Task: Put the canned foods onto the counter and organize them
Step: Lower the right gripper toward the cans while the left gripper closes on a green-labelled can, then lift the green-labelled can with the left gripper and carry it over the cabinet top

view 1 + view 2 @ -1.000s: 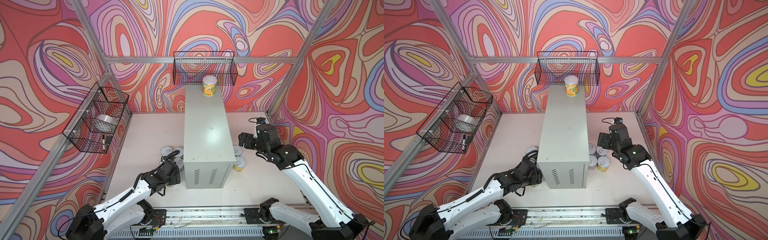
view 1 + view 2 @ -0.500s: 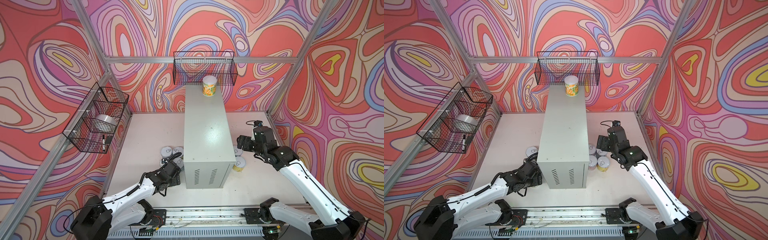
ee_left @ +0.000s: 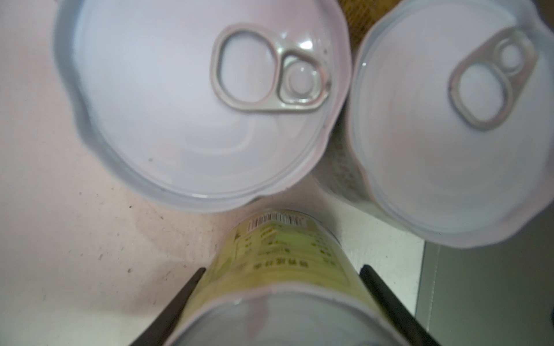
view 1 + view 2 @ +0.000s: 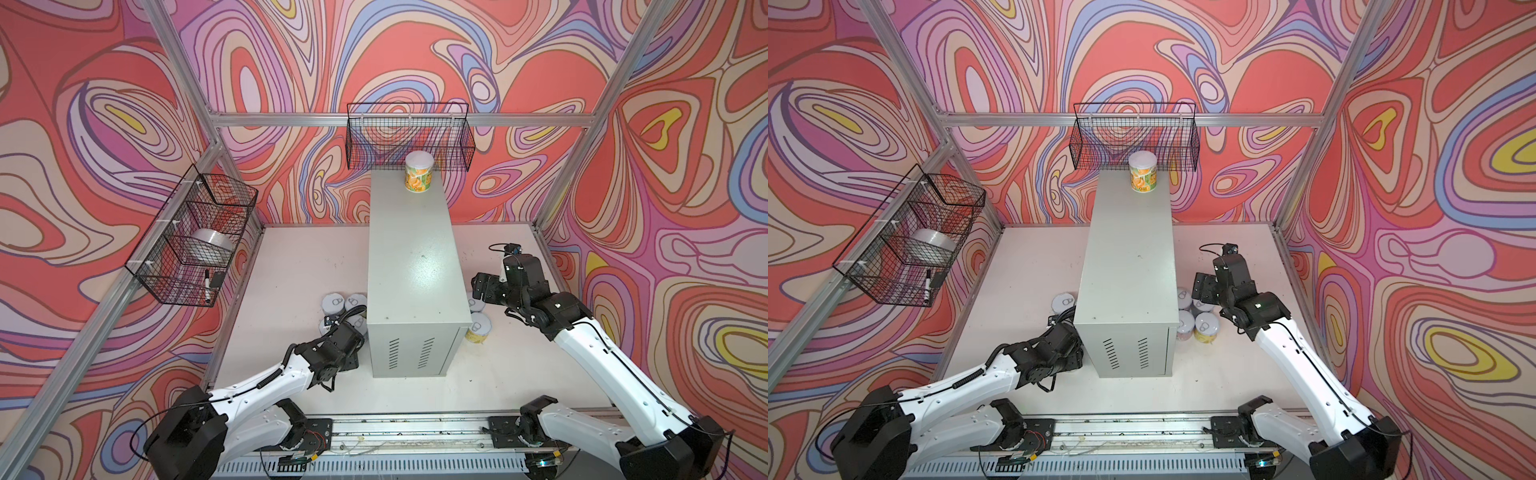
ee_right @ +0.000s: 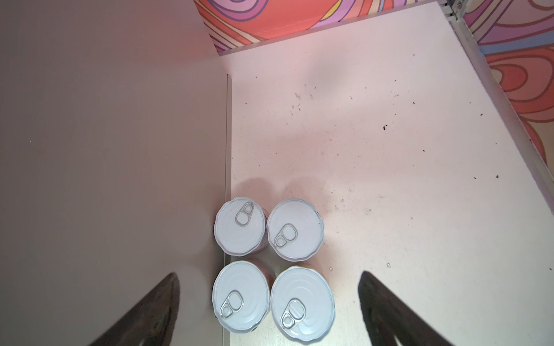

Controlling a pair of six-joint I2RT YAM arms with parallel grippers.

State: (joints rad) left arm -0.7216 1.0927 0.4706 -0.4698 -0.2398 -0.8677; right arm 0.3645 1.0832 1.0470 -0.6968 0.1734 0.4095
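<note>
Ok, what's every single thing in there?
table: one, white, under everything.
metal cabinet: one, pale grey, mid-table.
orange-labelled can: one, orange-yellow, far end of cabinet top.
cans right of the cabinet: four, silver lids, square block on table.
cans left of the cabinet: at least three, silver lids, close together.
wire baskets: two, black, back and left walls.
tape roll: one, silvery, left-wall basket.
marker pen: one, black-and-white, same basket.
left gripper: one, black, fingers either side of the yellow-green can.
right gripper: one, black, open above the four cans.
</note>
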